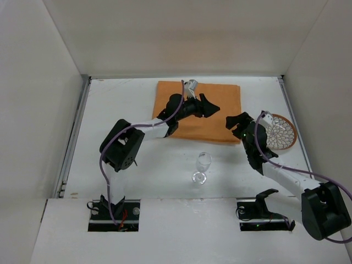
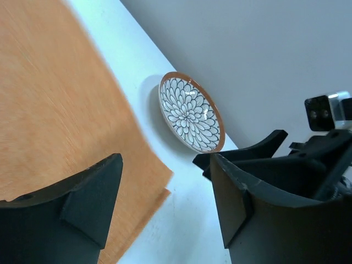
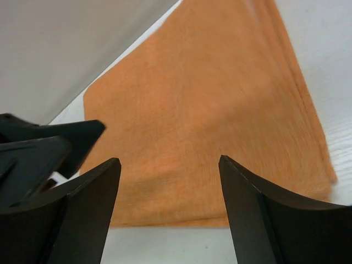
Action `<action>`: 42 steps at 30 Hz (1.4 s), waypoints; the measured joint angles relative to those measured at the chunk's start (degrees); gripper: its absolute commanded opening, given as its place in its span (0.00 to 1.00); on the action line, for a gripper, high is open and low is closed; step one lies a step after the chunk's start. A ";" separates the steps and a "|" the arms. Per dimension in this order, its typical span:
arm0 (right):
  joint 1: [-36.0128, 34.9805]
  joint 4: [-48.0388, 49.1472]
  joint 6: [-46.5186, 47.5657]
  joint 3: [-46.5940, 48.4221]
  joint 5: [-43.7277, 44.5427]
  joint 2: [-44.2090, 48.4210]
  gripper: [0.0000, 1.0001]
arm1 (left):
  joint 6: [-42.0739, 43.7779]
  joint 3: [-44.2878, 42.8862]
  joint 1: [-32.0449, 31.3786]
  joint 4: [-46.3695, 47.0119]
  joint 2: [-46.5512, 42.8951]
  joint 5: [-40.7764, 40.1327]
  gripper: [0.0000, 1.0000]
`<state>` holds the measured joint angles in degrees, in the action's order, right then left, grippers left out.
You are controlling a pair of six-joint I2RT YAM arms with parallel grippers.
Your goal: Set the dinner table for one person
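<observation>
The white dinner table [image 1: 137, 99] carries an orange cloth placemat [image 1: 220, 124] at the back middle. My left gripper [image 1: 212, 105] is open and empty, high over the placemat's right part. My right gripper [image 1: 237, 122] is open and empty at the placemat's right front corner. A brown-rimmed plate with a petal pattern [image 1: 281, 132] lies right of the placemat, beside the right arm. In the left wrist view the plate [image 2: 191, 111] lies beyond the placemat's corner [image 2: 55, 110]. In the right wrist view the placemat [image 3: 209, 99] fills the space ahead of the open jaws.
A clear stemmed glass [image 1: 202, 165] is on the table in front of the placemat, between the arms; I cannot tell whether it stands or lies. Metal rails [image 1: 74, 137] run along the side edges. White walls enclose the back and sides.
</observation>
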<state>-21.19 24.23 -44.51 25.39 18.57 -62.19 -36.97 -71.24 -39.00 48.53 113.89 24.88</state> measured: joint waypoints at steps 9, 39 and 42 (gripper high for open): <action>2.03 -2.16 -1.42 -0.28 2.40 0.98 0.72 | -0.39 5.81 13.25 -5.70 -4.28 -9.62 0.61; -4.39 -0.61 3.61 2.60 -4.04 -6.14 0.16 | 14.97 -11.76 23.45 -32.89 11.63 -31.19 0.01; -4.42 -0.61 4.15 3.04 -4.26 -6.21 0.17 | 13.29 -11.41 25.16 -32.37 11.61 -32.96 0.01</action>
<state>-25.61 23.62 -40.36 28.42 14.31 -68.40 -23.68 -82.65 -13.85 16.16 125.49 -8.08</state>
